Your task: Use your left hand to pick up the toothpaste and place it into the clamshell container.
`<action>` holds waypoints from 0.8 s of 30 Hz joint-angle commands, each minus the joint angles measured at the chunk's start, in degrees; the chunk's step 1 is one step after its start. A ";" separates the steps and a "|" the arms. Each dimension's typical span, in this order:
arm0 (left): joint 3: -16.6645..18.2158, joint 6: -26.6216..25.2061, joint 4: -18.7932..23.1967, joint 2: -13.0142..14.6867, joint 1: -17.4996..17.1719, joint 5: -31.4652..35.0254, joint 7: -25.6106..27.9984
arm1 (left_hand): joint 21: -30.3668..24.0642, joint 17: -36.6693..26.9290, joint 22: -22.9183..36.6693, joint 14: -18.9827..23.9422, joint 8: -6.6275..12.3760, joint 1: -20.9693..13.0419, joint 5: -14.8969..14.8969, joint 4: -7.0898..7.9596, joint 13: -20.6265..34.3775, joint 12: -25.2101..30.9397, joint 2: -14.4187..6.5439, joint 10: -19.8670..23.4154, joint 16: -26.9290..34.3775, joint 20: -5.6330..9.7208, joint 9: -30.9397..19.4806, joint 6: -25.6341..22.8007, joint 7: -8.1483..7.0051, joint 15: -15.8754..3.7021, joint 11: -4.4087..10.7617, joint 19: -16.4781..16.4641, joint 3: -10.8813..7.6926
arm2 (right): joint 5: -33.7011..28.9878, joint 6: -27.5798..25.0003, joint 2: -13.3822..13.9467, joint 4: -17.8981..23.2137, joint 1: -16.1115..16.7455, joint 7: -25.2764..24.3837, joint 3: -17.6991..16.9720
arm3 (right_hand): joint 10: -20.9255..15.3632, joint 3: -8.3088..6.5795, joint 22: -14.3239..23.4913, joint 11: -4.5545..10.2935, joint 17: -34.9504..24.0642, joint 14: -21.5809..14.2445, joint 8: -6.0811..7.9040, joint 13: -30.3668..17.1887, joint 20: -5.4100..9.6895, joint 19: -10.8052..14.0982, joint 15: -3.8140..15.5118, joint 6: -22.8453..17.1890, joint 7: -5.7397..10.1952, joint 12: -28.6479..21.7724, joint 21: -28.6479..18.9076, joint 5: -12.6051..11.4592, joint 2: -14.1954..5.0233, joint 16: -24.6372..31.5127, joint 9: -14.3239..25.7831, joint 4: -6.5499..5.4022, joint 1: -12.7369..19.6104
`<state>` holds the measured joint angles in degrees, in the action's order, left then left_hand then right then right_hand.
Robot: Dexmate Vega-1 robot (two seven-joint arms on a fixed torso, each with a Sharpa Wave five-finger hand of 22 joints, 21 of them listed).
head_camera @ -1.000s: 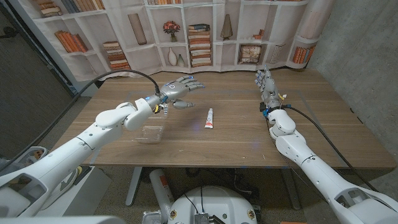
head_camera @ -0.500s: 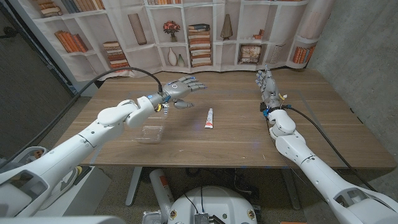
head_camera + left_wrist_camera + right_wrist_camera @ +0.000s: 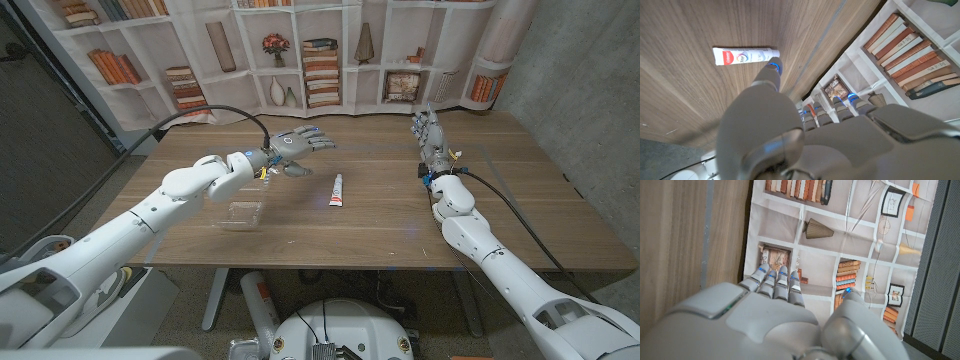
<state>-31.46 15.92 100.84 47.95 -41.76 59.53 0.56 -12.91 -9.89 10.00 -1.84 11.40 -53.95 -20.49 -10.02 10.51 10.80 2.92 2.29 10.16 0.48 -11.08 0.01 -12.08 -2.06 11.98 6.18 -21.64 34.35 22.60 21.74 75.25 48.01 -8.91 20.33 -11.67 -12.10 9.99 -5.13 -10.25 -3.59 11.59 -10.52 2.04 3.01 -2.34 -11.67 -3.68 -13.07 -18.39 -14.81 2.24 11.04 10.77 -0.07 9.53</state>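
Note:
A white toothpaste tube (image 3: 339, 190) with a red end lies on the wooden table near its middle; in the left wrist view the tube (image 3: 744, 55) lies just beyond my thumb tip. My left hand (image 3: 293, 148) hovers above the table to the left of the tube and farther back, fingers spread, holding nothing. The clear clamshell container (image 3: 240, 214) sits open on the table under my left forearm. At the far right of the table my right hand (image 3: 429, 134) stands still, fingers straight and close together, nothing in it.
A printed bookshelf backdrop (image 3: 300, 50) stands behind the table's far edge. A black cable (image 3: 215, 114) arcs over my left arm. Bare wood (image 3: 400, 215) stretches between the tube and my right arm.
My left hand has moved a little to the right, toward the toothpaste, staying open above the table. The tube, the container and the right hand have not moved.

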 commanded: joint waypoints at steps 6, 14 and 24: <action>-0.60 0.10 1.78 0.71 0.66 2.36 -1.89 | 0.42 -0.06 0.29 -0.46 0.28 -2.18 0.54 0.48 0.32 0.25 0.21 -0.03 0.19 -0.54 -0.15 0.03 -0.11 -5.13 0.19 0.38 0.17 | 0.44 0.99 -0.46 -0.61 -0.21 0.34 -0.41 | -0.73 0.16 0.27 0.01 -0.14 -0.75 -0.19 -0.12 0.76 0.78 0.14 -0.63 0.01 0.24 0.11 0.07 -0.27 -0.15 0.12 0.16 0.06; -1.28 0.54 1.93 0.36 1.33 3.26 -2.77 | 0.63 -0.05 0.32 -0.18 0.66 -3.68 0.84 0.66 0.32 0.50 -0.08 0.66 0.36 -1.05 -0.20 -0.75 -0.36 -5.33 0.30 0.33 0.25 | 0.53 1.35 -0.59 -0.72 -0.21 0.43 -0.52 | -0.85 0.21 0.28 -0.07 -0.14 -0.79 -0.17 -0.13 0.76 0.92 0.14 -0.70 0.07 0.24 0.27 0.08 -0.29 -0.17 0.12 0.20 0.06; -3.05 1.83 1.09 -1.38 3.32 3.73 -5.39 | 0.76 -0.01 0.39 0.49 1.28 -5.41 1.42 0.93 0.33 0.87 -0.38 2.26 0.59 -1.94 -0.26 -2.36 -0.41 -5.54 0.35 0.07 0.56 | 0.72 1.52 -0.44 -0.20 0.13 0.40 -0.79 | -0.88 0.29 0.29 -0.03 -0.15 -0.91 -0.17 -0.13 0.70 1.01 0.18 -0.77 0.07 0.27 0.49 0.09 -0.30 -0.16 0.13 0.26 0.06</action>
<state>-33.01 16.55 102.47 47.96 -40.12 62.67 -2.47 -12.47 -9.89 10.28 -1.80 12.14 -58.48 -19.27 -9.38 10.51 11.26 2.47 3.97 10.39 -0.97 -11.06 -1.57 -12.40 -2.03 12.18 6.17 -20.99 34.87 23.80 21.24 74.68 47.85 -8.56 19.81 -12.09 -11.86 9.99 -4.93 -10.24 -3.90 11.59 -10.52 2.06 3.65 -2.03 -11.98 -3.37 -13.07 -17.95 -14.81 2.24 11.04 10.77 0.17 9.53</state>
